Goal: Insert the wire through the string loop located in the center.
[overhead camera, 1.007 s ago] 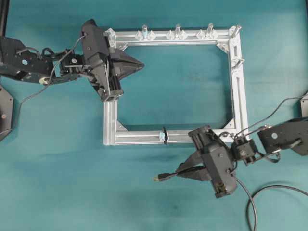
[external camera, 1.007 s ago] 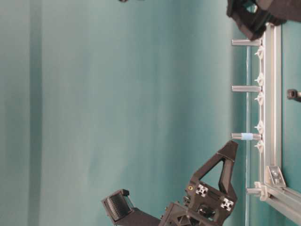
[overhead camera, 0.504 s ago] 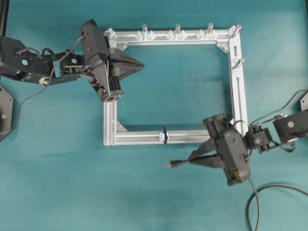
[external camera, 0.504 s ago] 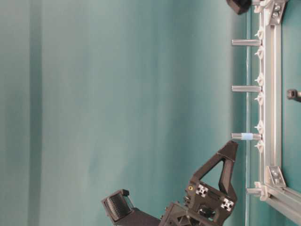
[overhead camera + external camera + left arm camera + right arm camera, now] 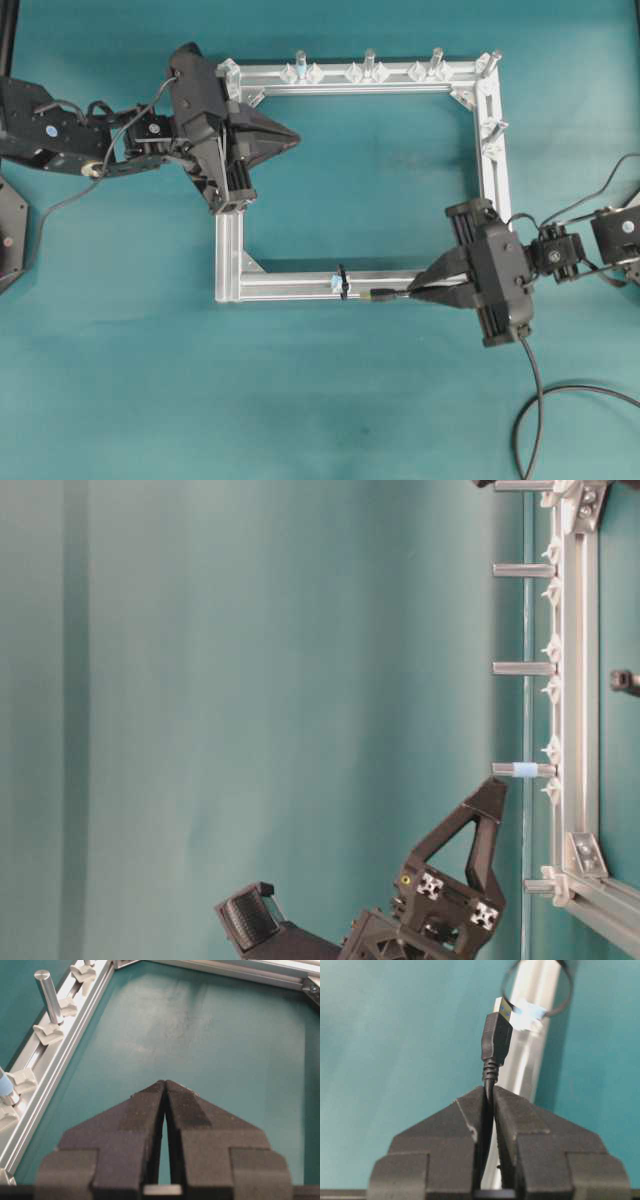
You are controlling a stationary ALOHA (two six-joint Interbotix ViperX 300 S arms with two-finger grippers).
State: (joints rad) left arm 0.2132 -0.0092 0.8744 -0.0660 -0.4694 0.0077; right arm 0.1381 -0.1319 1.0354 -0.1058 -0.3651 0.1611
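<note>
— Inspector: What is recorded of the tabletop [image 5: 330,400] and frame?
— Assistant: A teal tabletop is noted, with a silver aluminium frame [image 5: 495,200] laid flat on it; upright posts [image 5: 369,62] are seen along its twelve o'clock bar.

— Inspector: And the end effectors?
— Assistant: The left end effector [image 5: 290,133] is found at ten o'clock, pressed together and holding nothing, over the frame's corner. The right end effector [image 5: 425,290] is found at four o'clock, pinching the wire [image 5: 395,294] just behind its plug.

— Inspector: The wire's position?
— Assistant: Its plug [image 5: 496,1036] is pointed toward nine o'clock along the six o'clock bar, just beside the string loop [image 5: 342,281], not yet passed through.
</note>
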